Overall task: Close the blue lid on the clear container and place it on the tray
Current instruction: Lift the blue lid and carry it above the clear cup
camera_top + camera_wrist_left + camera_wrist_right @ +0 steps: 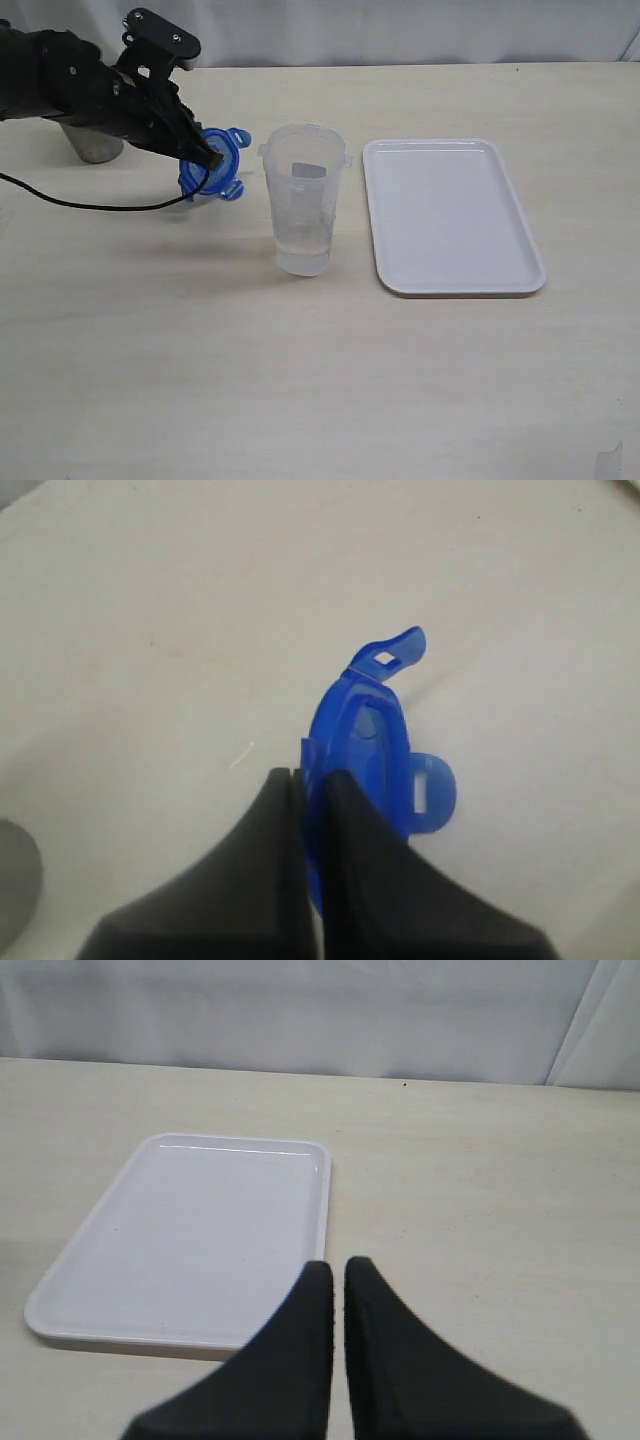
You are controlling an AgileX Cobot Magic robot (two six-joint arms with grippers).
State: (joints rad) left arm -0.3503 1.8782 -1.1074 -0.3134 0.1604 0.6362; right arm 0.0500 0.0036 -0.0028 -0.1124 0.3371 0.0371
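Note:
The blue lid hangs tilted on edge above the table, left of the clear container. My left gripper is shut on the lid's rim. In the left wrist view the blue lid stands edge-on between the black fingers, with two snap tabs sticking out; the left gripper pinches it. The clear container stands upright and uncovered in the middle of the table. The white tray lies flat to its right. My right gripper is shut on nothing, above the table by the tray, out of the exterior view.
A shiny steel cup stands at the back left, partly behind the left arm. A black cable loops from the arm over the table. A white curtain lines the far edge.

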